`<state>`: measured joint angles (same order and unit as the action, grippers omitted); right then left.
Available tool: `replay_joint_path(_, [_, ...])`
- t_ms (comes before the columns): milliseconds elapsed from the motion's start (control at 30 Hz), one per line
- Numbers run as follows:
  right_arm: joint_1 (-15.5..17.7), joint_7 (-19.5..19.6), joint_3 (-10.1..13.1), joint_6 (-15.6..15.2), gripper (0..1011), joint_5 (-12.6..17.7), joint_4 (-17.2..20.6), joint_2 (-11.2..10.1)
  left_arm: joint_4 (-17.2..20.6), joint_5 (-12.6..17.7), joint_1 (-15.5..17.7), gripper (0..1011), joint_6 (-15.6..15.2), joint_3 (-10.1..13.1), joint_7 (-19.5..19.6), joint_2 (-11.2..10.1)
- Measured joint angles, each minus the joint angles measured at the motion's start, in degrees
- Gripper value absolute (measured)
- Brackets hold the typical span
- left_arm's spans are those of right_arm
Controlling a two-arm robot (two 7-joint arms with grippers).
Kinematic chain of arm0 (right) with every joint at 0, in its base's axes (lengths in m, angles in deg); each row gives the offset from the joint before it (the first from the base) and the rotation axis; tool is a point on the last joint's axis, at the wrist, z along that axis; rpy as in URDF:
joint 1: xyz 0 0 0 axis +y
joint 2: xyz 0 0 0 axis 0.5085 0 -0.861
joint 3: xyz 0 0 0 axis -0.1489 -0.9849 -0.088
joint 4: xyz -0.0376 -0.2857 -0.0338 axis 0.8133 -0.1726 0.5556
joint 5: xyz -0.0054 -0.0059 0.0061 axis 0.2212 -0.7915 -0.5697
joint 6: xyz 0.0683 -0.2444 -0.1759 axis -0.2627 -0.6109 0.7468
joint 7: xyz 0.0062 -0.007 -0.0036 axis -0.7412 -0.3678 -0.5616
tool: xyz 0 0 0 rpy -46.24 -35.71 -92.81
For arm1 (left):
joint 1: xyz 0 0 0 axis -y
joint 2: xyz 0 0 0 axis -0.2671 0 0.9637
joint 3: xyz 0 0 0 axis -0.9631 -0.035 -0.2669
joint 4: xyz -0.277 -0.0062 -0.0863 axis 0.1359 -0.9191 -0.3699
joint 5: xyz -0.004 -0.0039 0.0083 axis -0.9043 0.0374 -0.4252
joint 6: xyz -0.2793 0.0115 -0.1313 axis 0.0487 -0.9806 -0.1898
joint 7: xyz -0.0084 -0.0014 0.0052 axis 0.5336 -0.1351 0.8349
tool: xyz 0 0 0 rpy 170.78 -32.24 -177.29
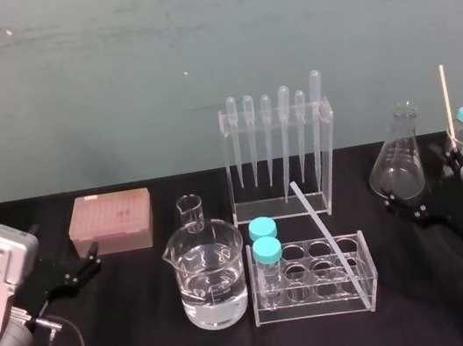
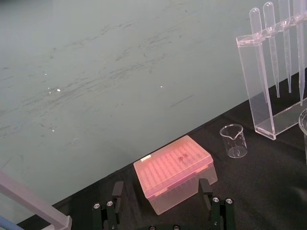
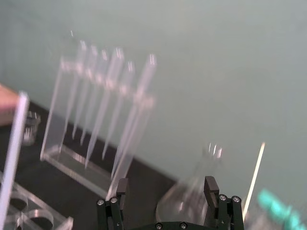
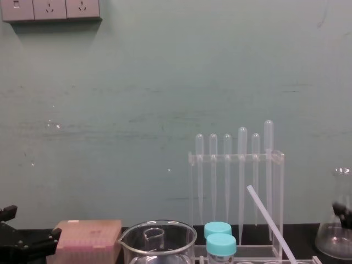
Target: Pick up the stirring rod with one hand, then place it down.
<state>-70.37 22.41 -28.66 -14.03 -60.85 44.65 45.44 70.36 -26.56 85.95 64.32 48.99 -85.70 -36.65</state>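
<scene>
The stirring rod is seen leaning aslant in the test-tube rack. Its lower end is hard to make out through the clear plastic and is cut off in the chest view. Well left of the rack, the left gripper is spread wide. Well right of it, the right gripper is likewise spread wide.
</scene>
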Motion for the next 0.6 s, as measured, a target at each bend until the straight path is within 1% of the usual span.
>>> replay_joint_path(67, [-0.03,0.37,0.12,2.1,1003,-1.41,0.47,0.0,0.0,0.0,0.0,1000,0.0,0.0,0.0,0.0])
replay_joint_path(100, [-0.25,0.64,0.13,4.19,1003,-2.91,0.98,0.04,0.0,0.0,0.0,1000,0.0,0.0,0.0,0.0])
replay_joint_path(167, [-0.66,0.74,0.07,6.69,1003,-4.57,1.54,0.17,0.0,0.0,0.0,1000,0.0,0.0,0.0,0.0])
replay_joint_path(200, [-1.15,0.64,-0.15,8.6,1003,-5.6,1.96,0.34,0.0,0.0,0.0,1000,0.0,0.0,0.0,0.0])
replay_joint_path(233, [-1.55,0.37,-0.32,9.79,1003,-6.11,2.12,0.48,0.0,0.0,0.0,1000,0.0,0.0,0.0,0.0])
replay_joint_path(267, [-2.23,-0.66,-0.7,11.63,1003,-6.66,2.27,0.79,0.0,0.0,0.0,1000,0.0,0.0,0.0,0.0])
replay_joint_path(300, [-2.23,-0.66,-0.7,11.63,1003,-6.66,2.27,0.79,0.0,0.0,0.0,1000,0.0,0.0,0.0,0.0])
replay_joint_path(333, [-2.96,-1.96,-1.24,13.14,1003,-6.83,2.27,1.17,0.0,0.0,0.0,1000,0.0,0.0,0.0,0.0])
replay_joint_path(367, [-3.31,-2.75,-1.47,13.71,1003,-6.79,2.24,1.35,0.0,0.0,0.0,1000,0.0,0.0,0.0,0.0])
replay_joint_path(400, [-3.96,-4.4,-1.96,14.53,1003,-6.22,1.98,1.71,0.0,0.0,0.0,1000,0.0,0.0,0.0,0.0])
replay_joint_path(467, [-4.66,-6.54,-2.46,15.0,1003,-4.82,1.48,2.15,0.0,0.0,0.0,1000,0.0,0.0,0.0,0.0])
replay_joint_path(500, [-5.42,-8.89,-2.91,15.06,1003,-2.95,0.88,2.64,0.0,0.0,0.0,1000,0.0,0.0,0.0,0.0])
replay_joint_path(567, [-5.96,-11.01,-3.27,14.67,1003,-0.94,0.32,3.09,0.0,0.0,0.0,1000,0.0,0.0,0.0,0.0])
replay_joint_path(600, [-6.62,-13.41,-3.6,13.65,1003,1.5,-0.43,3.62,0.0,0.0,0.0,1000,0.0,0.0,0.0,0.0])
